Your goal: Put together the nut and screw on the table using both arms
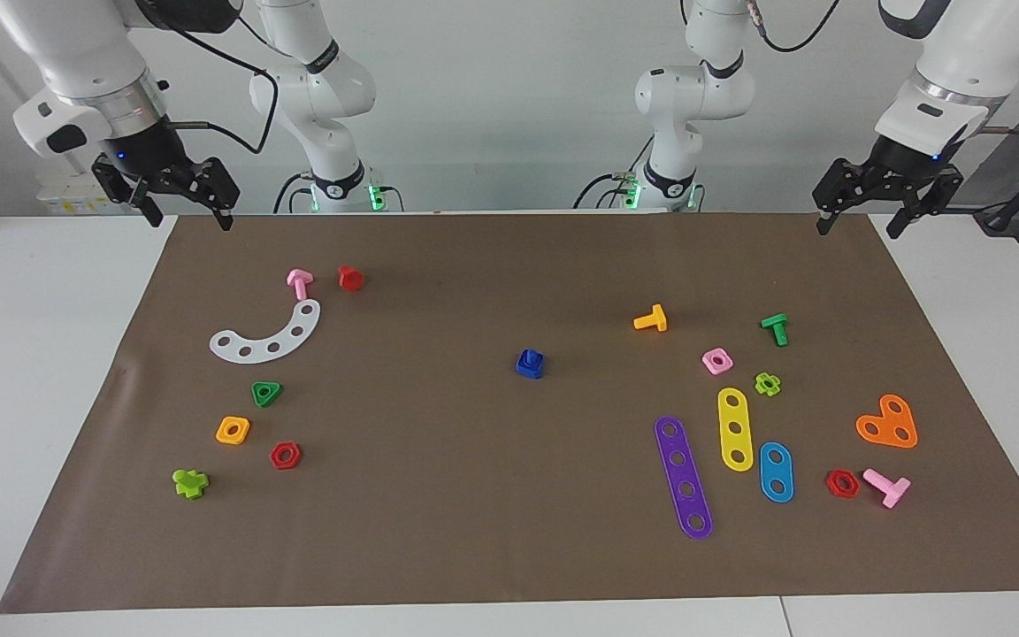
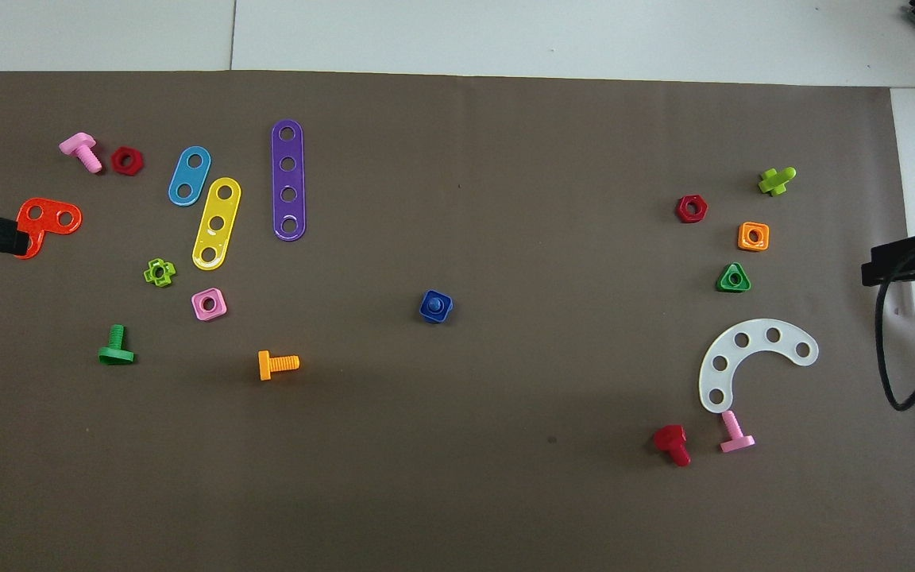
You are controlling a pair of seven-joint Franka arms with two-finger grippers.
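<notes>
Between your two sets of fingers, mid-mat (image 1: pixel 439 548), the nut (image 1: pixel 530 364) sits with the screw (image 2: pixel 437 302) poking up through it. Your left gripper (image 1: pixel 859 221) and right gripper (image 1: pixel 191 214) both hover empty, fingers spread apart, well away from it.

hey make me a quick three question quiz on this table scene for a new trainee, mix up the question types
1. True or false: the left gripper is shut on the nut.
2. What sits in the nut's centre hole? A) the pink bolt B) the screw C) nothing
3. Fill in: the grippers hang over opposite ____ of the brown mat.

Key:
1. False. Both it and the right gripper are open and hold nothing.
2. B. The dark-blue pair rests joined at mid-mat.
3. Sides.
</notes>
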